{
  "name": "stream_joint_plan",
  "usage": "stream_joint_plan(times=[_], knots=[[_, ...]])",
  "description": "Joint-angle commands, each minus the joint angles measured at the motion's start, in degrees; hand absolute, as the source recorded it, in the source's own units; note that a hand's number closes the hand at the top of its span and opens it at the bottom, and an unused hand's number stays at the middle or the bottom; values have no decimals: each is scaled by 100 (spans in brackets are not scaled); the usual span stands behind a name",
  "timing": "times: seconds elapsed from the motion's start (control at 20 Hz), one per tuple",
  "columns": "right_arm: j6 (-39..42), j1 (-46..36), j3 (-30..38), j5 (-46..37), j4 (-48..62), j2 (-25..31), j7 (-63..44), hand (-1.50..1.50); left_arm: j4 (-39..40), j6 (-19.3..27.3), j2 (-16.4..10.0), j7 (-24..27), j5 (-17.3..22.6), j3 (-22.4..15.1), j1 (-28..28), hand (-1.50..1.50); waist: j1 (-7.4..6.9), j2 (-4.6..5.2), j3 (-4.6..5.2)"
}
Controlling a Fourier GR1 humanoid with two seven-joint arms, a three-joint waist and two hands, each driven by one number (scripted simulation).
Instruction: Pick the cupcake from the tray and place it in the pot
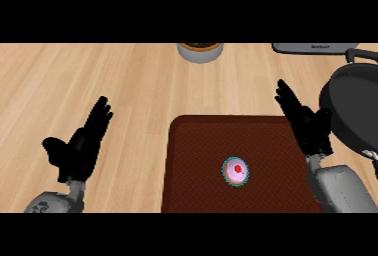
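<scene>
Right hand [314,131] beside tray [210,150], fingers [289,101] straight

Pale wood-grain countertop [88,75] fills view, grain running front to back, evenly lit

The left hand [80,142] shows at the lower left, fingers straight and pointing up and slightly to the right, thumb spread out to the left. The grey left forearm [53,202] barely enters the view. The right hand [308,125] is open too, fingers straight and slanting up-left, above the grey right forearm [341,189] at the lower right
</scene>
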State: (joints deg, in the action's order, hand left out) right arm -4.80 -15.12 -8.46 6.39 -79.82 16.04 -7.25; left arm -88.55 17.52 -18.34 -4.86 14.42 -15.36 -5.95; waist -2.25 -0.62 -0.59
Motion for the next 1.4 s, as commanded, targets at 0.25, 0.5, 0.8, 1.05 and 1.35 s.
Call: stream_joint_plan(times=[0.25, 0.5, 0.8, 1.05, 1.35], knots=[[3074, -1639, -473, 1844, -538, -271, 742, 150, -393, -2, -123, 449, -65, 423, -842, 0, -499, 99, -7], [4071, -1853, -218, 360, 145, 1398, 3008, -150, -194, -77, -12, 549, 168, 626, -865, 0, -129, 229, 27], [4793, -2056, -228, -489, 634, 1972, 5308, -150, -106, -123, -157, 400, 262, 890, -1107, 0, -69, 194, 28], [4299, -2297, -962, -1639, 806, 2507, 5914, -150, 126, -372, -286, 524, 391, 1100, -1102, 0, -39, 175, 45], [3802, -2765, -1957, -2495, 657, 2604, 5892, -150, 399, -214, -29, 448, 209, 953, -1365, 0, 107, 118, 55]])
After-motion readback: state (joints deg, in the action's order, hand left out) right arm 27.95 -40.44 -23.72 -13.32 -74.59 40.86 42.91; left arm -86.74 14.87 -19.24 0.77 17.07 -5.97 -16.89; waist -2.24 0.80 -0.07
